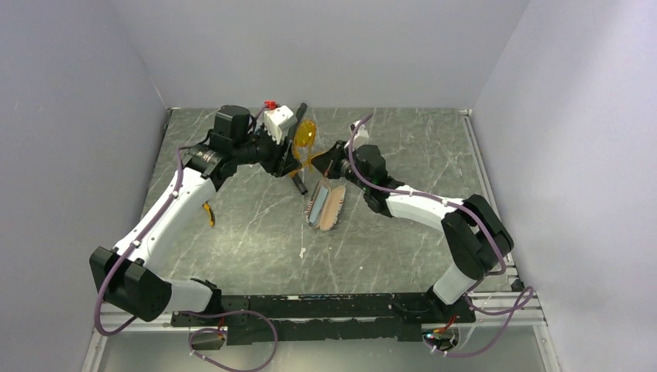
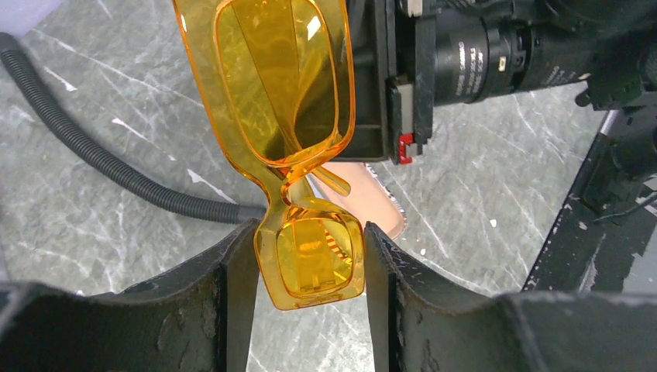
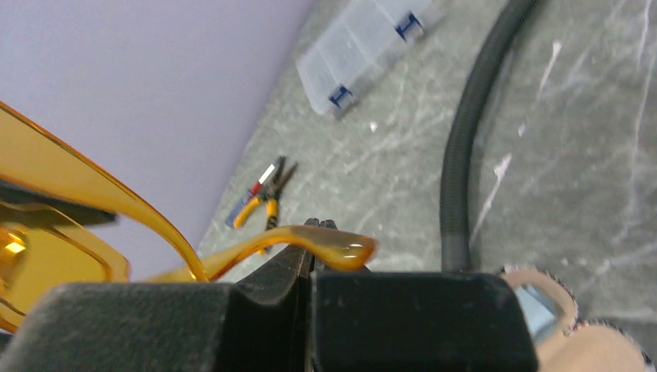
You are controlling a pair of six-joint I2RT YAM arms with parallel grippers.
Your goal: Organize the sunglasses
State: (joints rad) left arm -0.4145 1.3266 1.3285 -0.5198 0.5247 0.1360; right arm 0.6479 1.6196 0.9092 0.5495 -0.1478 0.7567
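1. Translucent amber-orange rectangular plastic sunglasses (image 2: 287, 124) hang in the air, one lens clamped in the left gripper (image 2: 310, 232).
2. The right gripper (image 3: 311, 229) is pressed together at a temple tip. Whether it grips is unclear, so folding could slip or twist the frame.
3. The unzipped pinkish-beige case (image 1: 335, 205) lies on the table beneath and holds no glasses.
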